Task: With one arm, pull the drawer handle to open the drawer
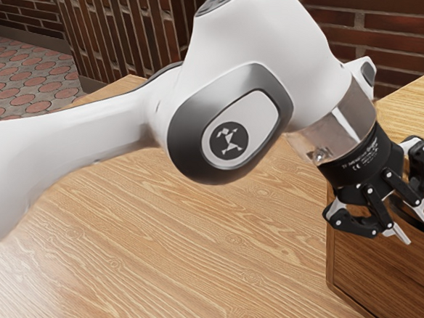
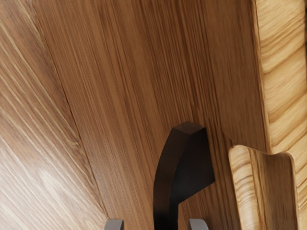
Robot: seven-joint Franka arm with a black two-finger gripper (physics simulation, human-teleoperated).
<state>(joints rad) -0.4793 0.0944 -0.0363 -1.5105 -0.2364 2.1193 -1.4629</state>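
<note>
Exterior view: white lettering (image 1: 359,162) above tool (image 1: 411,224) unreadable.

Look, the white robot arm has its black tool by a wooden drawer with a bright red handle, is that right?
Not quite. The handle is black, not bright red, as the wrist view shows. The rest is right: the white arm has its black tool by the wooden drawer.

One drawer (image 2: 144,86), one handle (image 2: 184,167), one table (image 1: 190,259), one claw (image 1: 411,222).
</note>
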